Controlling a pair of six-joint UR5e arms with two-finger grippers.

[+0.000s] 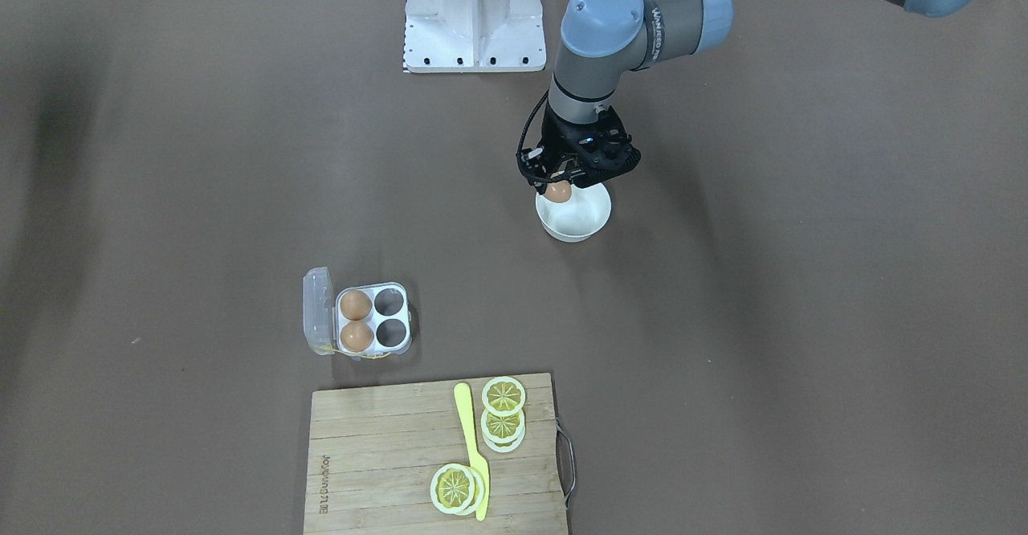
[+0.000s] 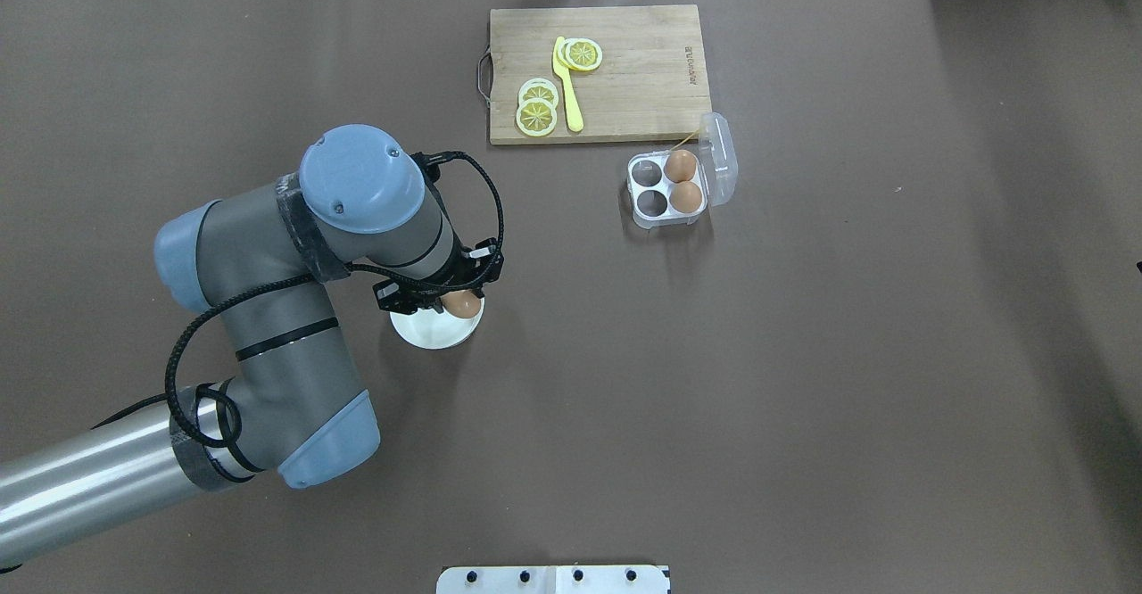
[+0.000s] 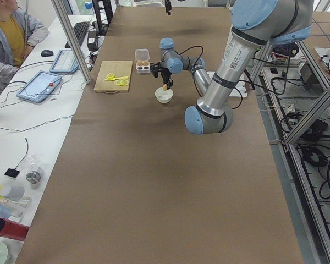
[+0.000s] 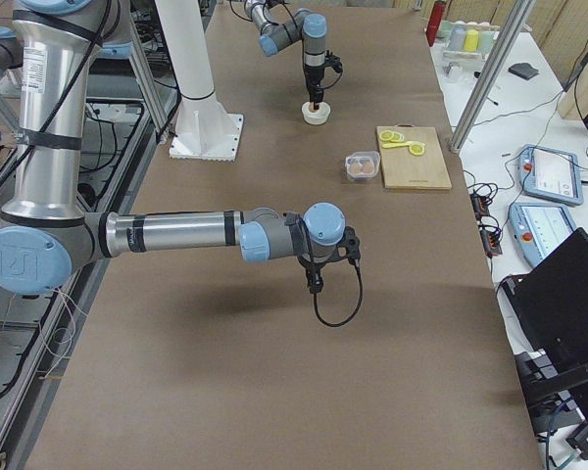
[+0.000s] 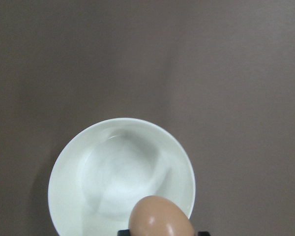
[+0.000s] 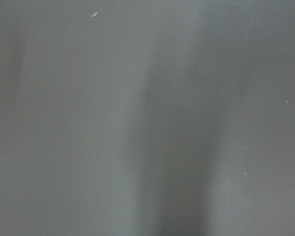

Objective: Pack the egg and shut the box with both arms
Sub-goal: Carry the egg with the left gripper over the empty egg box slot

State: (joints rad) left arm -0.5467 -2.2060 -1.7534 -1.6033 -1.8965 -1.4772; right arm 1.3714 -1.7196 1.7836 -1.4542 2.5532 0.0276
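Note:
My left gripper (image 1: 558, 188) is shut on a light-brown egg (image 1: 559, 192) and holds it just above the round white bowl (image 1: 580, 222). In the left wrist view the egg (image 5: 160, 219) sits at the bottom edge over the bowl's rim (image 5: 56, 169). The clear box (image 1: 391, 330) lies open, its lid (image 1: 317, 310) folded back. Two eggs (image 1: 355, 305) fill the cells next to the lid; the other two cells are bare. My right gripper (image 4: 315, 284) shows only in the exterior right view and at the top edge of the exterior left view, far from the box; I cannot tell whether it is open or shut.
A wooden cutting board (image 1: 377, 455) with lemon slices (image 1: 503, 397) and a yellow knife (image 1: 472, 447) lies beside the box. The white robot base (image 1: 472, 17) stands at the table's edge. The right wrist view shows only brown table.

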